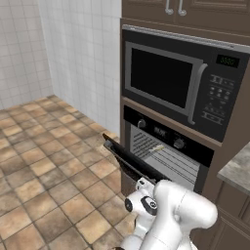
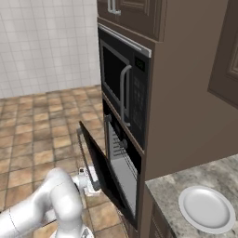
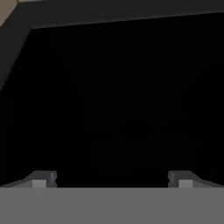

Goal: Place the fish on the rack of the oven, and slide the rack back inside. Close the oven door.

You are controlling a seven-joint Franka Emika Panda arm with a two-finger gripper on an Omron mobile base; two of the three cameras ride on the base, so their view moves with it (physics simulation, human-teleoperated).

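No readable writing: microwave point(image 1: 178, 85) display shows green digits, too blurred to read; keypad marks too small.

My fingers point(image 3: 112, 178) are spread wide, tips at far left & right of hand view, nothing between them. In front of them just the glossy black face of the oven door point(image 3: 118, 96), very close; can't tell if touching.

Oven point(image 1: 168, 146) sits below the microwave w/ knob strip on top. Oven door point(image 2: 103, 169) is partly raised, tilted, not shut; silver bar handle along its upper edge. My hand is at the door's outer side, low, seen in right base view.

Rack point(image 1: 163, 156) is inside the light grey cavity. Fish point(image 1: 156, 148) lies on the rack toward the back left, pale & slim, on the far side of the door from my fingers.

White plate point(image 2: 207, 208) on the bench point(image 2: 172, 190) to the right, well apart.
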